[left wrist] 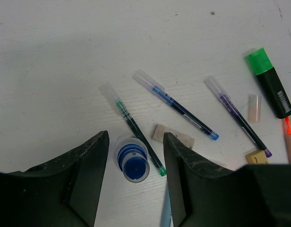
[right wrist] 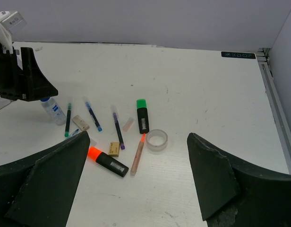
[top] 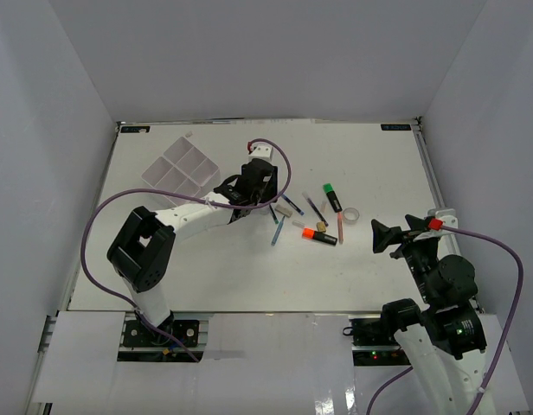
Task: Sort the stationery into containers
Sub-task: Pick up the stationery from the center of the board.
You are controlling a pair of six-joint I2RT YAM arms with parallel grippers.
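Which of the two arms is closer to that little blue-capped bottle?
Left. The left end effector straddles the bottle, one finger on each side; the right end effector hangs far off, beyond the tape ring.

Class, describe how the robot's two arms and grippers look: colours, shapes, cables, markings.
The left arm and right arm both have black joints, white links and a looping purple cable. The right arm has a red tab near its wrist. The left gripper and right gripper each have two black, wedge-shaped fingers.
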